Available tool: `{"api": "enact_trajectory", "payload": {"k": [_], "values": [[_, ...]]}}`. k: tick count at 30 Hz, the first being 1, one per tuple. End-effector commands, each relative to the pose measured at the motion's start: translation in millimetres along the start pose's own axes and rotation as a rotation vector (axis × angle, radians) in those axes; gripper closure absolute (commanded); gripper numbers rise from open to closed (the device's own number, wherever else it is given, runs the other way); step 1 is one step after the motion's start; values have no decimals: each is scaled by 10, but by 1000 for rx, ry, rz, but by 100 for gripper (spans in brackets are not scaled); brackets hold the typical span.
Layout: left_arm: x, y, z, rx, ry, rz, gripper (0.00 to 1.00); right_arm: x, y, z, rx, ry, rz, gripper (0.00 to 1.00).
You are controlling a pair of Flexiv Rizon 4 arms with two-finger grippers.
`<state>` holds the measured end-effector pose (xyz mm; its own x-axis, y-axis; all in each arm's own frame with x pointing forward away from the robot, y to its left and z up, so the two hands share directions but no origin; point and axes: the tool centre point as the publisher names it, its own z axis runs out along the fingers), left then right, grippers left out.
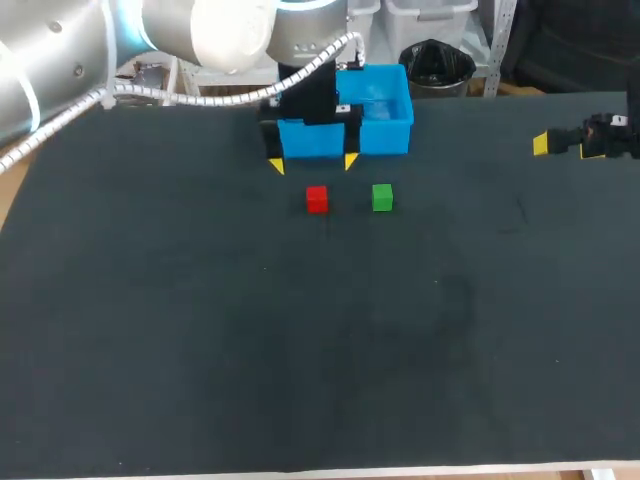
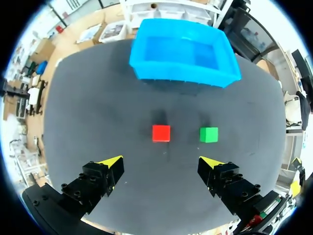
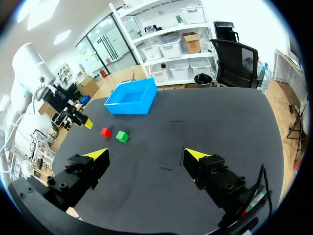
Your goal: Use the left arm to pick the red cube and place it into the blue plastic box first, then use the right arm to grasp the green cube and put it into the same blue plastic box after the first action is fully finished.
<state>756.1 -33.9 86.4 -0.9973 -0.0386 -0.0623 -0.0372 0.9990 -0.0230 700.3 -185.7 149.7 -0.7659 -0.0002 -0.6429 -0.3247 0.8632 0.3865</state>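
Left gripper (image 2: 161, 163) hangs spread wide, empty. Just ahead, the small red cube (image 2: 161, 132): looks light and rigid, so pinch its flat opposite sides. Small green cube (image 2: 209, 134) beside it, open blue plastic box (image 2: 181, 77) beyond. Right gripper (image 3: 145, 154), well apart, also gapes empty.

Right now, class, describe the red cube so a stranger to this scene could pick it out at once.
Find the blue plastic box at the black table's far edge. Just in front of it two small cubes sit side by side. The red cube is the one on the robot's left; its neighbour, the green cube, differs only in colour.
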Motion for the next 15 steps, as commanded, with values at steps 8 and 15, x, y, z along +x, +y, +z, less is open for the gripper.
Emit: {"api": "enact_trajectory", "payload": {"k": [8, 15], "values": [[-57, 2, 340, 23, -8, 9, 0, -1, 1, -1, 1, 0, 0, 0], [-61, 2, 498, 12, -23, 10, 0, -1, 1, -1, 1, 0, 0, 0]]}}
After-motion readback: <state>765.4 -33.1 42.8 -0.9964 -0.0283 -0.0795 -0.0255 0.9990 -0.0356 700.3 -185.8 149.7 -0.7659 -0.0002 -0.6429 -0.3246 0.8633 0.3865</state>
